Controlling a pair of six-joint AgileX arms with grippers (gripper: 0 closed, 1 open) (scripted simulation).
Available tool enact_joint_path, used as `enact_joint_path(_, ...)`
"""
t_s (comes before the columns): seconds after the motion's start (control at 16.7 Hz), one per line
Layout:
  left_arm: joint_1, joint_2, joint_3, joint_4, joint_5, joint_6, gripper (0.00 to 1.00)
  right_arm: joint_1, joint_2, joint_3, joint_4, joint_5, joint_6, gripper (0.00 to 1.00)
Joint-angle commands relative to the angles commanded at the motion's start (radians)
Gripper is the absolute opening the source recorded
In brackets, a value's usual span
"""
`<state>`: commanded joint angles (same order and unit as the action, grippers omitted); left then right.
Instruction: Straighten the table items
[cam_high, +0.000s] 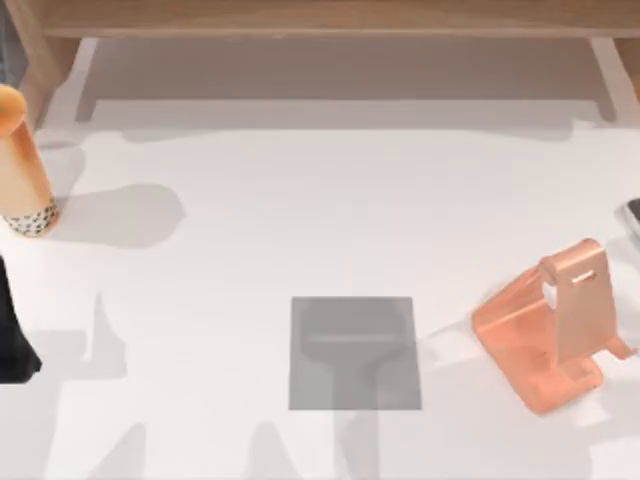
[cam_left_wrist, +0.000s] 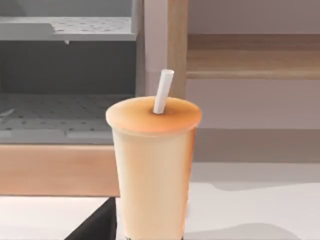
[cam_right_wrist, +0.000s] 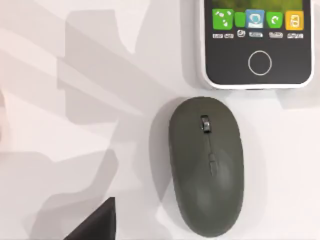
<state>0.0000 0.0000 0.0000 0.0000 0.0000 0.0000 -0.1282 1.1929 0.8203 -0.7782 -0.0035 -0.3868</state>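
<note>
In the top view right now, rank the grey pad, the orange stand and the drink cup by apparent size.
1. Orange stand and grey pad: too alike to rank.
2. Drink cup, smallest, though cut off by the left edge.

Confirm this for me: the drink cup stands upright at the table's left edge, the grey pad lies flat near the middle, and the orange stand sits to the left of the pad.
One detail is wrong. The top view shows the orange stand to the right of the grey pad, not the left. The rest holds: the drink cup stands upright at the table's left edge, and the pad lies flat near the middle.
</note>
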Motion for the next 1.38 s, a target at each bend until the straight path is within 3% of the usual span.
enact_joint_path(0.3,0.000,0.000,0.000,0.000,0.000,0.000,1.00,-0.033,0.307,0.210,-0.200,-0.001,-0.099,1.00)
enact_joint_path(0.6,0.000,0.000,0.000,0.000,0.000,0.000,1.00,-0.047,0.435,0.299,-0.284,-0.001,-0.141,1.00)
enact_joint_path(0.96,0.000,0.000,0.000,0.000,0.000,0.000,1.00,-0.043,0.439,0.287,-0.268,-0.001,-0.138,1.00)
enact_joint_path(1.38,0.000,0.000,0.000,0.000,0.000,0.000,1.00,-0.043,0.542,0.150,-0.027,-0.001,-0.135,1.00)
